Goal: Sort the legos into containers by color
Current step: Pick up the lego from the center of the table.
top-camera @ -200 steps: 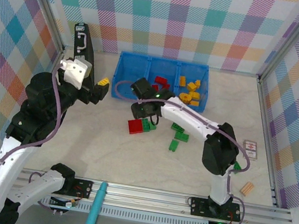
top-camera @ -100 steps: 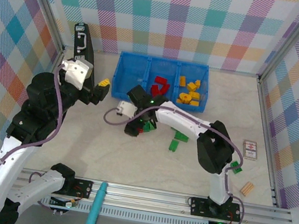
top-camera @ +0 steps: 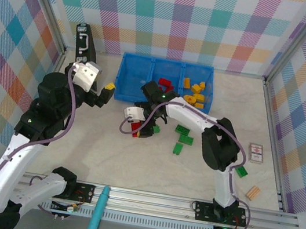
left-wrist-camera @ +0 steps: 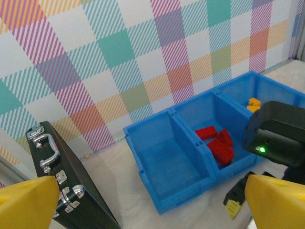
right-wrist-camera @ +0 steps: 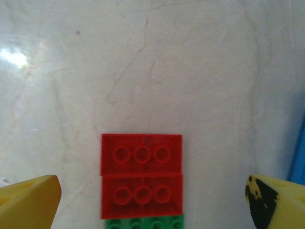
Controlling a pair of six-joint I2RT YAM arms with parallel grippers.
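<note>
Since the red bricks (right-wrist-camera: 141,174) are small hard plastic, I'd judge them light, stiff and in no way fragile, though their smooth walls look slippery. They lie studs down on the pale worktop (right-wrist-camera: 143,62), two side by side and touching, with a green brick (right-wrist-camera: 143,223) butted against the long edge of one. The best hold seems to be across the flat end walls, low down but above the studs, squarely enough that neither brick squirts out and the green one is not dragged along. The right end effector (right-wrist-camera: 151,202) hangs directly above them, spread wide with a yellow finger on either side and nothing in it. Just beyond stands the blue tray (top-camera: 129,81), with red pieces in its middle compartment and yellow ones in the right. Off to the left the left end effector (left-wrist-camera: 152,205) is raised, wide open and holding nothing, and looks down on the tray and a black case (left-wrist-camera: 71,200) beside it.
</note>
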